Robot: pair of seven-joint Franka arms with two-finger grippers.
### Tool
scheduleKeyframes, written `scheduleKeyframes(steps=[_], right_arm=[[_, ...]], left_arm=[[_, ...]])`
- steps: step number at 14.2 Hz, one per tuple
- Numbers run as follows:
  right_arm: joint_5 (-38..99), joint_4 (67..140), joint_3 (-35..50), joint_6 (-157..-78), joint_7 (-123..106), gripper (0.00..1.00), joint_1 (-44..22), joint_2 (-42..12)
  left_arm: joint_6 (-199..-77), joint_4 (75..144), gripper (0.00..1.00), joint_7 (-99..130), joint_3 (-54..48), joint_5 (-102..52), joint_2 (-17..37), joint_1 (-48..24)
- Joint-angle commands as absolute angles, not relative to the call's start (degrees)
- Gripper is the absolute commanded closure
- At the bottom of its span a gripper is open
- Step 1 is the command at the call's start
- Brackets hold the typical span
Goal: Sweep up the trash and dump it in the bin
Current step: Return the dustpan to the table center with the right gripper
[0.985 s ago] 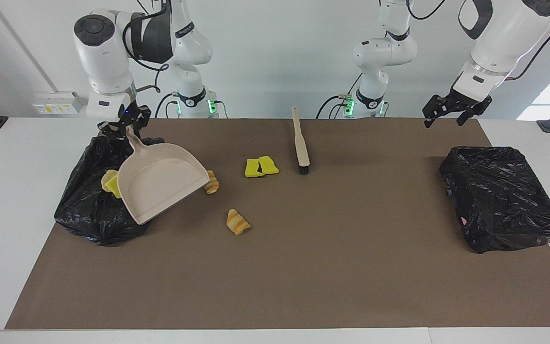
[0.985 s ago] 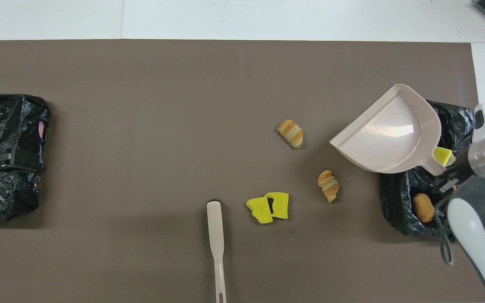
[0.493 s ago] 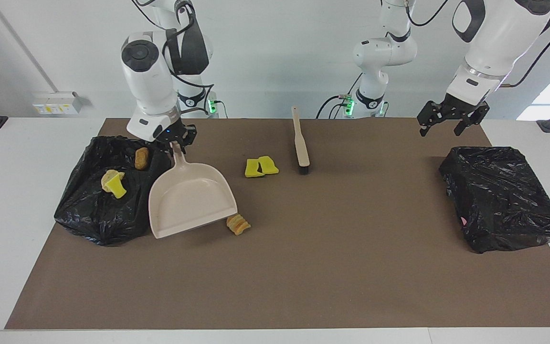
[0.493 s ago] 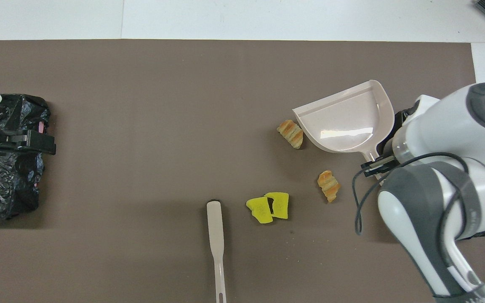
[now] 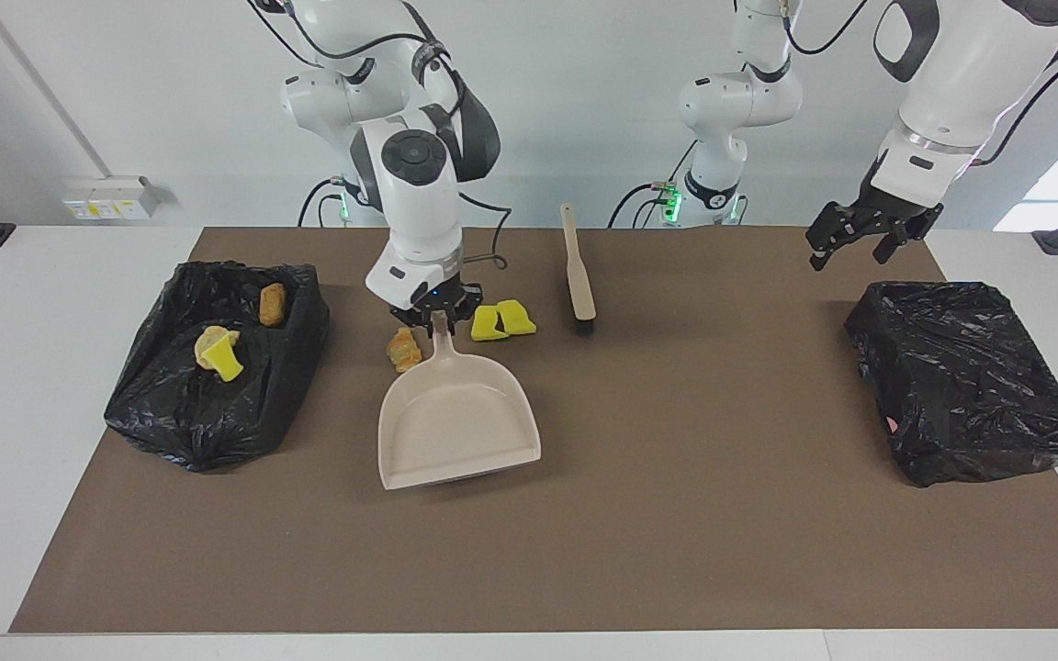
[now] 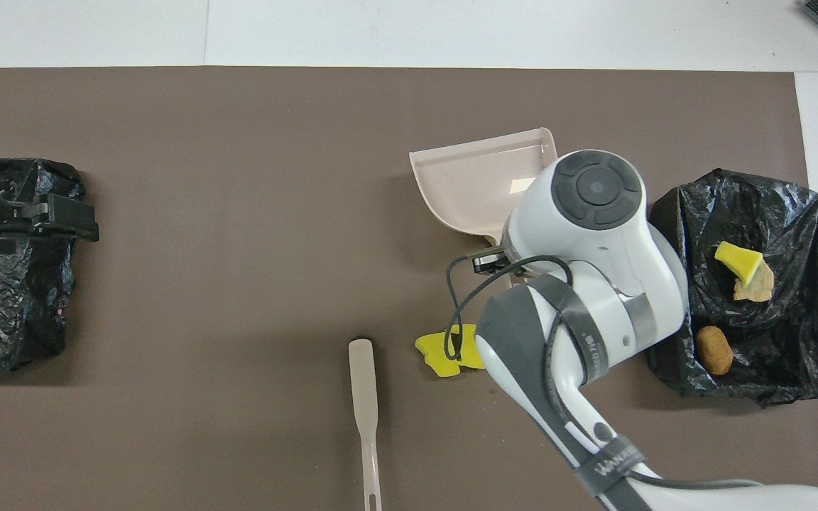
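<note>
Swung clear of the bin, the right gripper [image 5: 435, 318] now carries the beige dustpan [image 5: 456, 415] over the middle of the brown mat [image 5: 639, 542], its fingers clamped on the handle; a second ago the pan hung tilted over the black-bagged bin [image 5: 162, 418] at the right arm's end of the table. That bin, first in the facing view, holds a yellow sponge wedge [image 5: 226, 364] touching a tan bread-like lump [image 5: 210, 343], with a browner lump [image 5: 273, 303] nearer the robots. Next comes an orange-striped toy pastry [image 5: 403, 350] on the mat, just beside the pan's handle on the bin's side. The second striped pastry seen earlier is hidden under the pan in the facing view and in the overhead view. Two yellow sponge wedges [image 5: 502, 321] lie touching each other near the gripper, toward the left arm's end. Beside them the brush [image 5: 578, 272] lies flat, handle pointing at the robots, unmoved. At the left arm's end, the left gripper [image 5: 855, 240] waits over the mat's edge with fingers spread apart and nothing in them, above a second bagged bin [image 5: 965, 381].
</note>
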State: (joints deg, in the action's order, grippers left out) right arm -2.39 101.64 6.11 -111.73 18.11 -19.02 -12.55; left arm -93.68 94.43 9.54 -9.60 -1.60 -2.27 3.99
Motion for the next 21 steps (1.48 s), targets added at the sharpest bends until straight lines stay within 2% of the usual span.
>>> scheduleKeyframes(steps=[1,7,10,11,12,15,21], right_arm=[[-1.67,94.33,5.8,-113.98,26.86,1.0,-22.84,-19.84],[-1.85,77.1,5.71,-114.78,41.29,1.0,-30.49,-35.4],[-2.02,76.73,5.71,-118.03,43.15,1.0,-32.25,-37.88],[-2.02,76.9,5.71,-118.3,43.94,0.92,-32.43,-37.79],[-2.28,76.99,5.71,-120.22,44.82,0.01,-32.78,-37.18],[-1.5,77.6,5.71,-120.77,44.12,0.0,-32.25,-34.2],[-1.23,84.27,6.15,-118.74,44.03,0.0,-32.52,-26.38]], left_arm=[[-93.08,93.25,0.0,5.29,-8.71,-2.64,-2.46,4.13],[-93.69,95.27,0.0,5.36,-8.26,-2.72,-5.01,4.31],[-93.6,95.19,0.0,5.27,-8.26,-2.72,-5.01,4.66],[-93.6,95.19,0.0,5.27,-8.26,-2.72,-5.01,4.75],[-93.34,95.27,0.0,5.27,-8.26,-2.72,-5.01,4.75],[-93.08,95.27,0.0,5.19,-8.26,-2.72,-5.01,4.75],[-92.99,95.27,0.0,5.19,-8.26,-2.72,-5.01,4.75]])
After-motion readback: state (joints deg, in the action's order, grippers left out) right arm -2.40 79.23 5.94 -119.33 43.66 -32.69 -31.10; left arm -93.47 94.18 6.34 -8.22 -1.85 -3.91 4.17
